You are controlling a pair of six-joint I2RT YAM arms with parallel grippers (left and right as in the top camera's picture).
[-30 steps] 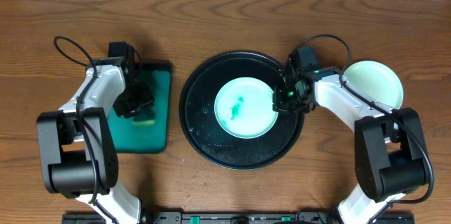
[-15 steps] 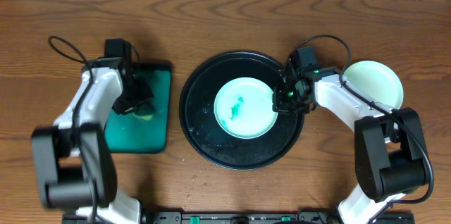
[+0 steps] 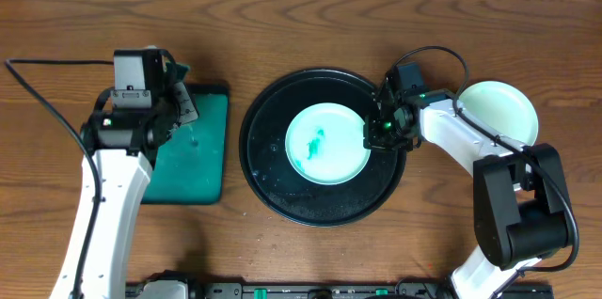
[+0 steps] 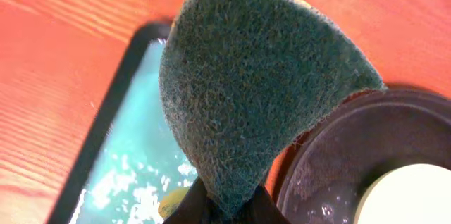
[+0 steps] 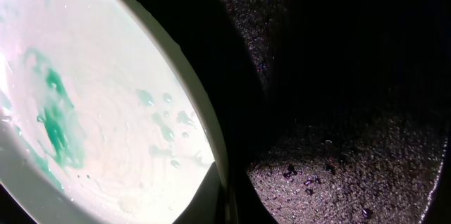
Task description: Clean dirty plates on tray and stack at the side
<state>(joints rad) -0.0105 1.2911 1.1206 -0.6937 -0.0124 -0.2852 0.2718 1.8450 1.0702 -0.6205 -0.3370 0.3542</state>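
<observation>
My left gripper (image 3: 179, 103): clamped on a dark green sponge (image 4: 254, 90), held over the teal tray (image 3: 202, 163). My right gripper (image 3: 381, 134): closed on the right rim of the smeared plate (image 3: 324, 142), which has green streaks on its face. That plate sits at the centre of the black tray (image 3: 259, 172). Clean plate (image 3: 503, 111): flat on the table (image 3: 301, 17), right of the black tray, beside my right arm.

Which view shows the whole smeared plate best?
Overhead. It shows the full round smeared plate centred on the black tray, green smear left of centre. The right wrist view gives a close look at the smear and one rim section only; the left wrist view catches just a pale sliver past the sponge.
</observation>
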